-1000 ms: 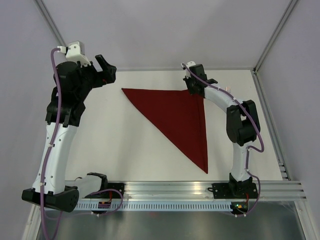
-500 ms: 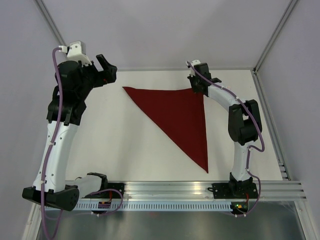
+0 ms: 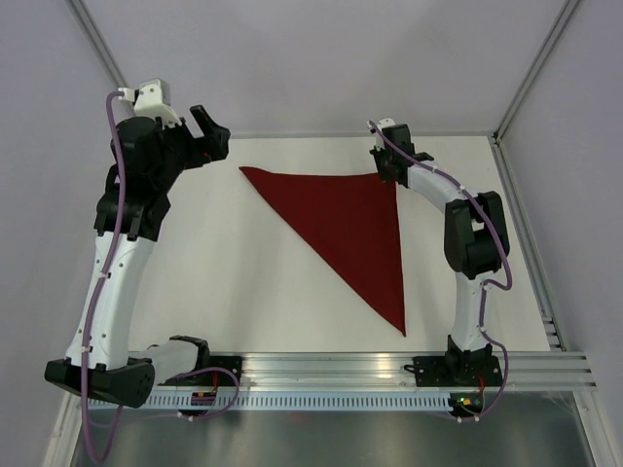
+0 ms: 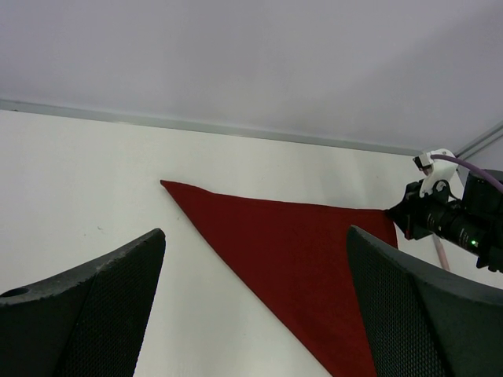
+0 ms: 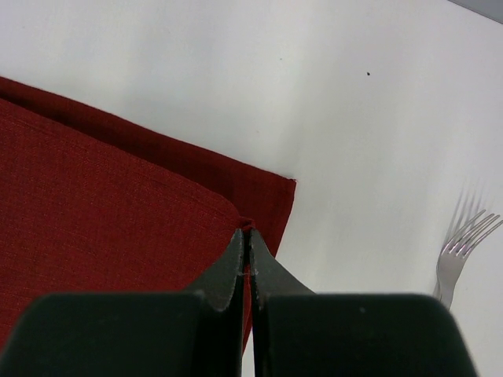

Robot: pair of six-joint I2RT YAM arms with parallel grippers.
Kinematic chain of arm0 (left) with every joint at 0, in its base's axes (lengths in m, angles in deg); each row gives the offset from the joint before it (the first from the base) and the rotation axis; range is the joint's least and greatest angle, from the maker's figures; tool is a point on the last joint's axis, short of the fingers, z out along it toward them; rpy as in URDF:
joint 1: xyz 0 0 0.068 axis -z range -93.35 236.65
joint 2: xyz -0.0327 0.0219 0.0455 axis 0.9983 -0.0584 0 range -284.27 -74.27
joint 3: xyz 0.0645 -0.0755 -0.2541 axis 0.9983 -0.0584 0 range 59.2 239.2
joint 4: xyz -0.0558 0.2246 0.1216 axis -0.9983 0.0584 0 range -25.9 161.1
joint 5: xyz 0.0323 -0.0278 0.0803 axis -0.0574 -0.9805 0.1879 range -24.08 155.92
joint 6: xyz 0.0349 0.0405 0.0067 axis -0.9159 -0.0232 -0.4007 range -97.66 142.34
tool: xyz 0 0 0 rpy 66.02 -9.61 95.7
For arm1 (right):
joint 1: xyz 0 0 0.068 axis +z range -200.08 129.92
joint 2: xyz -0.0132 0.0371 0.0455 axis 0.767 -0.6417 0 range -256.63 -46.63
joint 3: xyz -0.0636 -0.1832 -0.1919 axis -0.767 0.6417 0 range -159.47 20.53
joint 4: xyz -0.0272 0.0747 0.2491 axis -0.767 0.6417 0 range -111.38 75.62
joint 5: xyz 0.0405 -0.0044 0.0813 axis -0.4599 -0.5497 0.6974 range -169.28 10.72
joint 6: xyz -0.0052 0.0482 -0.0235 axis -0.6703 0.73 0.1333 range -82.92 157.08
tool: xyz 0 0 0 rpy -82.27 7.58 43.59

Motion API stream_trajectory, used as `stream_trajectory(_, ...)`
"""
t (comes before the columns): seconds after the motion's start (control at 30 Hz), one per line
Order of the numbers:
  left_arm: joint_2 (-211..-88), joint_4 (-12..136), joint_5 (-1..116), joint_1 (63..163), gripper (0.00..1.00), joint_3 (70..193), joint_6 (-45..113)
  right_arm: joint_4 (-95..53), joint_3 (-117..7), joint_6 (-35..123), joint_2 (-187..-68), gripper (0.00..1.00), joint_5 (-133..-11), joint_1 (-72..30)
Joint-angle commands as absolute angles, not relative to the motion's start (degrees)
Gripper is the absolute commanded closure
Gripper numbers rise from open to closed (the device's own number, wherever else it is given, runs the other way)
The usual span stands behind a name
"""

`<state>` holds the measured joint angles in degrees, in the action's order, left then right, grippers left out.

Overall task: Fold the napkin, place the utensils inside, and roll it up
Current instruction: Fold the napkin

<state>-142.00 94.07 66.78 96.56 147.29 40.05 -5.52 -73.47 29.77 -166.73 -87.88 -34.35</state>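
Observation:
The dark red napkin [image 3: 350, 229] lies folded into a triangle on the white table, its long edge running from far left to near right. My right gripper [image 3: 387, 165] is shut on the napkin's top layer corner [image 5: 248, 225] at the far right, just short of the lower layer's corner [image 5: 279, 192]. My left gripper [image 3: 209, 131] is open and empty, raised beyond the napkin's left point [image 4: 169, 185]. A metal fork [image 5: 460, 251] lies on the table right of the right gripper; only its tines show.
The table's back wall [image 3: 350, 68] stands just behind both grippers. A metal frame post [image 3: 521, 107] and rail run along the right edge. An aluminium rail [image 3: 341, 370] crosses the near edge by the arm bases.
My right gripper has carried the napkin corner slightly further back and right, flattening the fold. The left arm has hardly moved.

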Motion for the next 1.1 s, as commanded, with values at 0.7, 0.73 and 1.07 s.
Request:
stream_trajectory(0.7,-142.91,91.52,64.16,96.41,0.00,145.68,41.24,-7.32,-75.98,29.34,-170.91,1.00,-89.56,-36.02)
stream_trajectory(0.73,-143.00,91.52,64.08,96.32,0.00,145.51,41.24,-7.40,-76.07,29.34,-171.00,1.00,-89.74,-36.11)
stream_trajectory(1.07,-143.09,91.17,64.16,96.32,0.00,144.81,40.80,-7.58,-77.47,28.46,-172.58,0.99,-90.80,-36.63)
